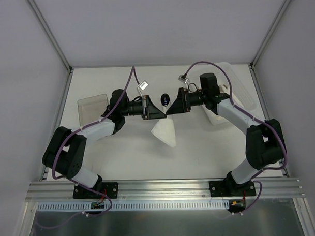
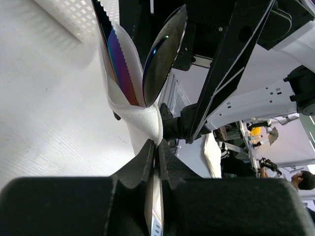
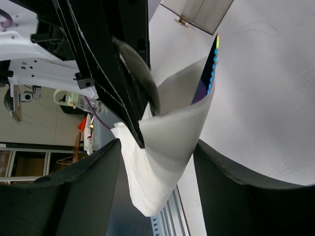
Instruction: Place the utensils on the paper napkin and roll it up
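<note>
A thin white paper napkin [image 1: 166, 133] is held up over the middle of the white table [image 1: 123, 160], folded round two pieces of cutlery.
The napkin is pinched in the closed left gripper [image 2: 156, 147]; a black oval-bowled spoon [image 2: 162, 54] and an iridescent rainbow-coloured piece [image 2: 120, 64] stand out of it. The right gripper [image 3: 157, 152] is spread apart around the bundle; contact cannot be told.

Handles of the spoon [image 2: 165, 54] and iridescent piece [image 2: 118, 59] are concealed inside the paper napkin [image 2: 145, 123]. The iridescent piece's upper end is cut off by the frame edge.
</note>
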